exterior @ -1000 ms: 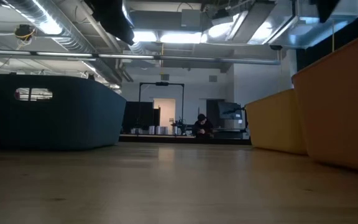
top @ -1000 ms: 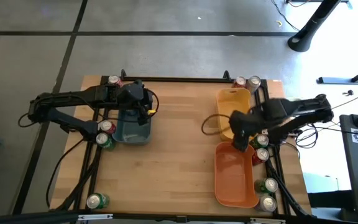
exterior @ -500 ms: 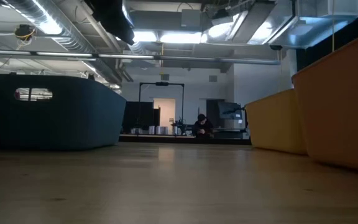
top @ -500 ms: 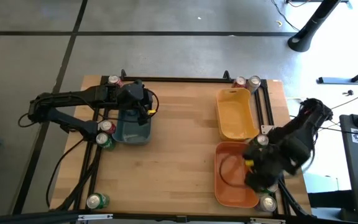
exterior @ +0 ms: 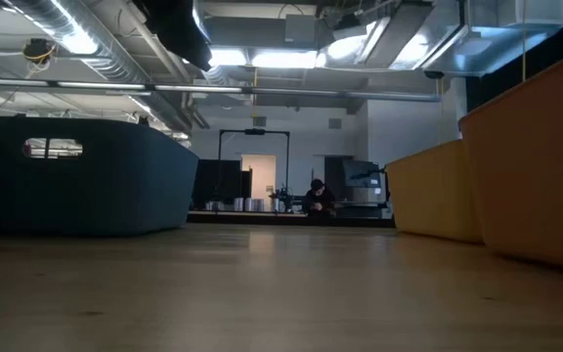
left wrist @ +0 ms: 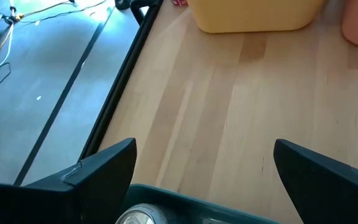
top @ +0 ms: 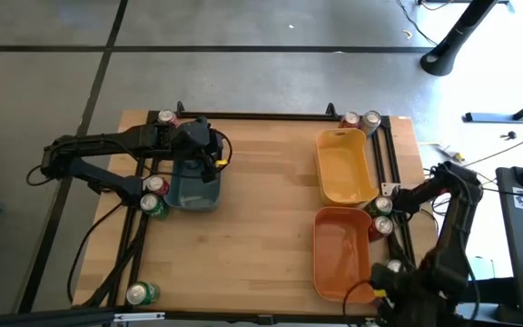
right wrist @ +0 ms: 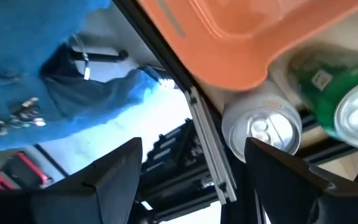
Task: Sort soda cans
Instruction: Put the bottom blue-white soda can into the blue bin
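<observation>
While the left gripper (top: 209, 162) hangs parted over the blue-grey bin (top: 193, 193), the right gripper (right wrist: 194, 180) drops at the near right corner, fingers apart and empty, onto a silver can (right wrist: 263, 130). That can is close to a green can (right wrist: 340, 99) and tucked under the orange bin (right wrist: 241, 37); a wide approach could topple both off the table edge.
</observation>
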`<state>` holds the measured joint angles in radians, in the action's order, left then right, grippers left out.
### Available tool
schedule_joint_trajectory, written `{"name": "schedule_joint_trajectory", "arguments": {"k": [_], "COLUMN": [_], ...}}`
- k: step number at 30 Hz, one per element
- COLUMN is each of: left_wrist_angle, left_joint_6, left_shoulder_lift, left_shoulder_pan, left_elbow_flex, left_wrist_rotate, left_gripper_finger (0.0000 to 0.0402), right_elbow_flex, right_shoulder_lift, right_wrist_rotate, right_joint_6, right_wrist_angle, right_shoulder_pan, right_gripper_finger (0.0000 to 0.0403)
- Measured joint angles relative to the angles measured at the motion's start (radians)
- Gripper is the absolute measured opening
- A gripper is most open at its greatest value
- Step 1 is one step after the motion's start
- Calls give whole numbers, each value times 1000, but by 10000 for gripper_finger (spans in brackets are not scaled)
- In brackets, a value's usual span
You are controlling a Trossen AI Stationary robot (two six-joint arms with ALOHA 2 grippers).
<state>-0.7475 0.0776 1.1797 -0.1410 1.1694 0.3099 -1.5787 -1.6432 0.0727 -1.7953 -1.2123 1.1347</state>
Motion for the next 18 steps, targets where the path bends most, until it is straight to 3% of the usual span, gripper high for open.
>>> {"name": "schedule_joint_trajectory", "arguments": {"k": [18], "left_wrist_angle": [1], "left_joint_6": [-3], "left_shoulder_lift": [0], "left_shoulder_pan": [0], "left_elbow_flex": [0], "left_wrist_rotate": [0], "left_gripper_finger": [367], "right_elbow_flex": [0], "right_shoulder_lift": [-74], "right_wrist_rotate": [-19], "right_joint_6": [40], "right_wrist_angle": [-91], "right_shoulder_pan": [53], "right_gripper_finger": [282]}}
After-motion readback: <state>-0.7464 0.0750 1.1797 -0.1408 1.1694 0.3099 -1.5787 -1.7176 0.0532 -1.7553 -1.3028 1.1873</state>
